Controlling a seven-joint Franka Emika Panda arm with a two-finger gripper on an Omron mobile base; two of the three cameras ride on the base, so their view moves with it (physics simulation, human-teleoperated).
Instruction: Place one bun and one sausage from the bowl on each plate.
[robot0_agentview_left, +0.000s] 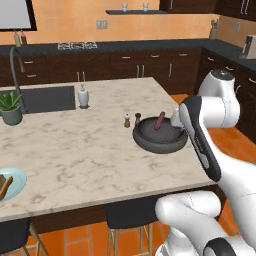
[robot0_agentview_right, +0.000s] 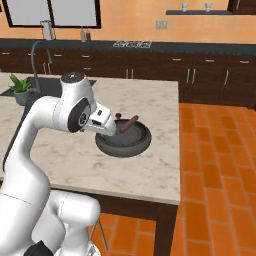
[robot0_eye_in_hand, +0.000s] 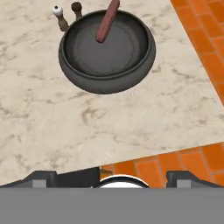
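Blue plate (robot0_agentview_left: 12, 181): far left, at the near counter edge, with brown food already on it, so that serving looks at least partly filled.
Shakers (robot0_agentview_left: 132, 119): two small ones just left of the bowl.
Bowl (robot0_agentview_left: 159, 135): right part of the counter; a single sausage (robot0_agentview_left: 159, 121) leans against its far rim.
Gripper (robot0_eye_in_hand: 111, 177): above the counter's near-right edge, facing the bowl, fingers spread wide and empty, likely readying to reach for the sausage.
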